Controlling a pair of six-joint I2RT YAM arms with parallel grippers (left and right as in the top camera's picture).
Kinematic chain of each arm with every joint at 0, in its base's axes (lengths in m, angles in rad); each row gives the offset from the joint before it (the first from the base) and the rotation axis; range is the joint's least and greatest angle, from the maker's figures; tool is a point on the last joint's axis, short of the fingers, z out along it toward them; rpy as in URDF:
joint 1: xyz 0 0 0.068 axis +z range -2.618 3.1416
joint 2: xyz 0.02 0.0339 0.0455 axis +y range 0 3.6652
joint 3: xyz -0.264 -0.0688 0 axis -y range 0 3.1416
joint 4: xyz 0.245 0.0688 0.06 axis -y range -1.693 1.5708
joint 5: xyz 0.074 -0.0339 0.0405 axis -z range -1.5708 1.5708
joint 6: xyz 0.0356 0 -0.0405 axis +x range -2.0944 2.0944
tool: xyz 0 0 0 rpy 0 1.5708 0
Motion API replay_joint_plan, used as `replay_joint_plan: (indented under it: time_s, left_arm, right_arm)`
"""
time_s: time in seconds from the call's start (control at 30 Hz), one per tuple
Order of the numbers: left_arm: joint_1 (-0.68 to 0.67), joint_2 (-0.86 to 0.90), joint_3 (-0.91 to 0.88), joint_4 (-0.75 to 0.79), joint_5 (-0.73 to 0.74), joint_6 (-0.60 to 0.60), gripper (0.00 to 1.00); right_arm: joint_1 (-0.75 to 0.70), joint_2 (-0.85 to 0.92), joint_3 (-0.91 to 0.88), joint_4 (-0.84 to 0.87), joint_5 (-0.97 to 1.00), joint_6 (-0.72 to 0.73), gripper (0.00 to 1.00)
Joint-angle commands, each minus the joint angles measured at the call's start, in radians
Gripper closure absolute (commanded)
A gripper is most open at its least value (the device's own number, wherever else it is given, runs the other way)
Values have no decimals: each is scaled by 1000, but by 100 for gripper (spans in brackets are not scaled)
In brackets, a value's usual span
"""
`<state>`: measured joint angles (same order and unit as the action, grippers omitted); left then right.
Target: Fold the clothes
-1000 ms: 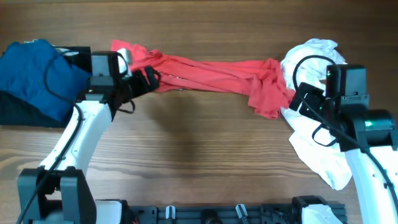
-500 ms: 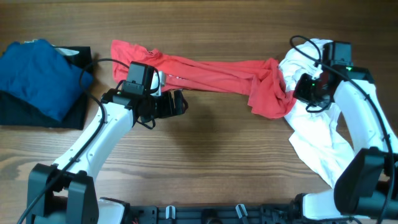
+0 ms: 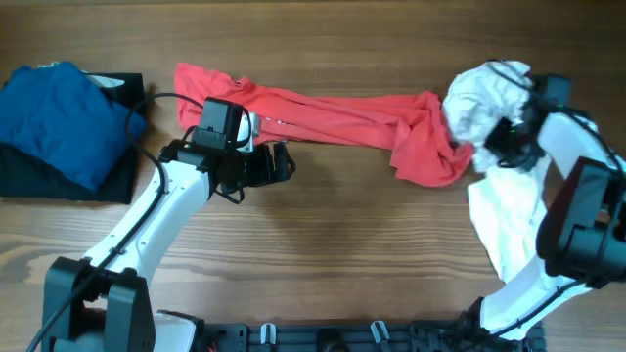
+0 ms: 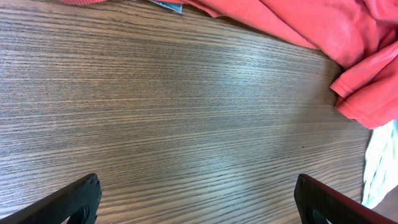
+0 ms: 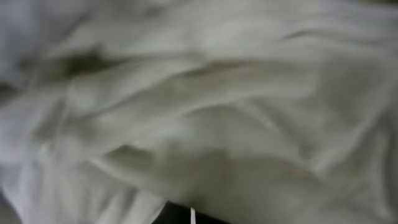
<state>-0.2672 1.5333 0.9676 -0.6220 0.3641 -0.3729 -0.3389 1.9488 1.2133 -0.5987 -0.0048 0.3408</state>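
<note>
The red T-shirt [image 3: 333, 115] lies stretched in a twisted band across the far middle of the table; its right end [image 4: 323, 25] shows in the left wrist view. My left gripper [image 3: 284, 163] hovers open over bare wood just in front of it, fingers [image 4: 81, 196] wide apart and holding nothing. The white garment [image 3: 509, 215] lies crumpled at the right, bunched up against the red shirt's end. My right gripper [image 3: 492, 147] is buried in that bunch and shut on it; white cloth [image 5: 199, 93] fills its wrist view. The blue garment [image 3: 54, 117] rests on the black one [image 3: 39, 176] at far left.
The wooden table [image 3: 323, 244] shows bare wood in front of the red shirt. A corner of the white cloth [image 4: 380, 162] reaches the right edge of the left wrist view. The arm bases stand at the front edge.
My right gripper has shut in the white garment after coming down into it. My left arm left the red shirt's left end a second ago and has since stayed still.
</note>
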Motion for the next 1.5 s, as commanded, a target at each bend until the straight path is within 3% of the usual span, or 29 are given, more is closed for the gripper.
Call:
replay_joint_plan:
  time_s: [0.0,0.13,0.27,0.33,0.37,0.53,0.57,0.7,0.77,1.1,1.13,1.17,1.23,1.37,1.47]
  left_arm:
    - [-4,-2,1,0,-10,-2,0]
    - [-4,-2,1,0,-9,-2,0]
    - [-4,-2,1,0,-9,-2,0]
    - [-4,-2,1,2,-10,-2,0]
    - [-4,-2,1,5,-10,-2,0]
    - [-4,-2,1,50,-51,-2,0]
    - [-4,-2,1,46,-51,-2,0]
    - [-4,-2,1,42,-51,-2,0]
    - [-4,-2,1,42,-51,-2,0]
    - [-4,-2,1,31,-51,-2,0]
    - [-4,-2,1,31,-51,-2,0]
    - [-4,-2,1,31,-51,-2,0]
    - [-4,-2,1,31,-51,-2,0]
    - [-4,-2,1,32,-51,-2,0]
    - [-4,-2,1,64,-51,-2,0]
  right_arm:
    - [-136,65,13,33,248,60,96]
    - [-272,32,79,1,182,215,95]
    - [-283,-95,139,24,-28,87,91]
    - [-241,-193,139,25,-199,-26,79]
    - [-206,-240,139,9,-285,-100,73]
    - [127,-347,135,-234,-337,-304,67]
    - [248,-336,117,-262,-287,-307,65]
    - [471,-285,57,-177,-190,-250,61]
    - [547,-246,42,-125,32,-97,59]
    - [572,-40,42,21,57,-20,64]
    - [572,-29,42,26,57,-20,73]
    - [571,-24,42,25,58,-19,92]
    - [571,-41,47,-9,76,-19,96]
    - [571,-287,137,-327,124,-87,96]
    - [571,-528,135,-618,158,-21,96]
